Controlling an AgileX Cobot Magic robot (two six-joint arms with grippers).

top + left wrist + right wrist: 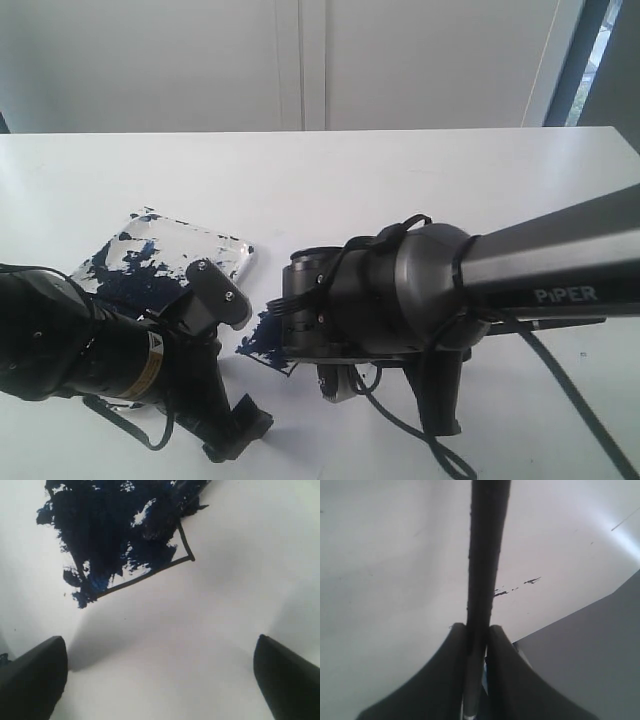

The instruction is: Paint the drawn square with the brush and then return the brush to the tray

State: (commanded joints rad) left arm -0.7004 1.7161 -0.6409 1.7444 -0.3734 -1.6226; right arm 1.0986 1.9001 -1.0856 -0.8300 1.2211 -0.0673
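Note:
The brush (487,555) is a thin black stick clamped between the fingers of my right gripper (477,636), which is shut on it; a silver band shows low between the fingers, and the tip is hidden. In the exterior view the right wrist (385,295) hangs over the drawn square (262,340) and hides most of the brush. The square (120,535) is largely covered in dark blue paint, with its black outline bare at one corner. My left gripper (160,680) is open over bare white paper beside the square. The paint-smeared clear tray (165,250) lies at the left.
The white paper sheet (210,625) lies on the white table (420,180). In the right wrist view the paper's edge meets a grey surface (590,665). A white wall stands behind the table. Black cables hang under both arms near the front edge.

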